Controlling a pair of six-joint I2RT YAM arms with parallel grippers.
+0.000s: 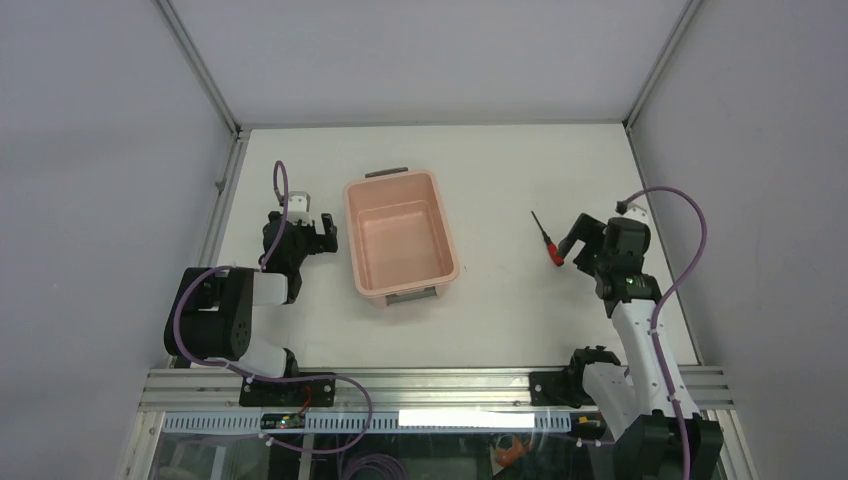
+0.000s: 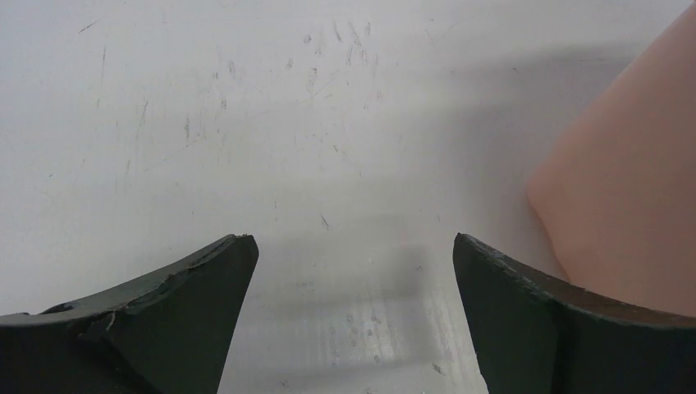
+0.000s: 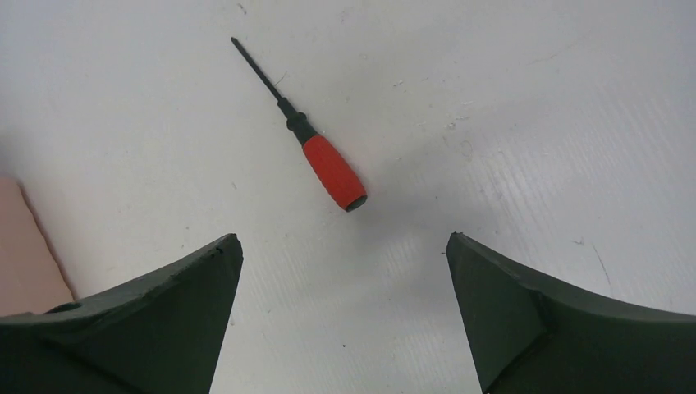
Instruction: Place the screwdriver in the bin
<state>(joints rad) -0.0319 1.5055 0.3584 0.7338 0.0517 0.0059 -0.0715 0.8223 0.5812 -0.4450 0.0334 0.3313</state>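
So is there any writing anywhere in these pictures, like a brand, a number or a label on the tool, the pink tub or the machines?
No text here can be read.
The screwdriver: plain red handle, no brand visible.
The bin: bare pink plastic, no label.
The left arm and right arm: no legible marking.
The small circuit board on the near rail: any print is too small to read.

A white, faintly scratched tabletop (image 1: 500,330) is boxed in by pale grey walls (image 1: 90,150) joined by slim metal corner posts (image 1: 200,65). A ribbed metal rail (image 1: 440,385) runs along its near edge.
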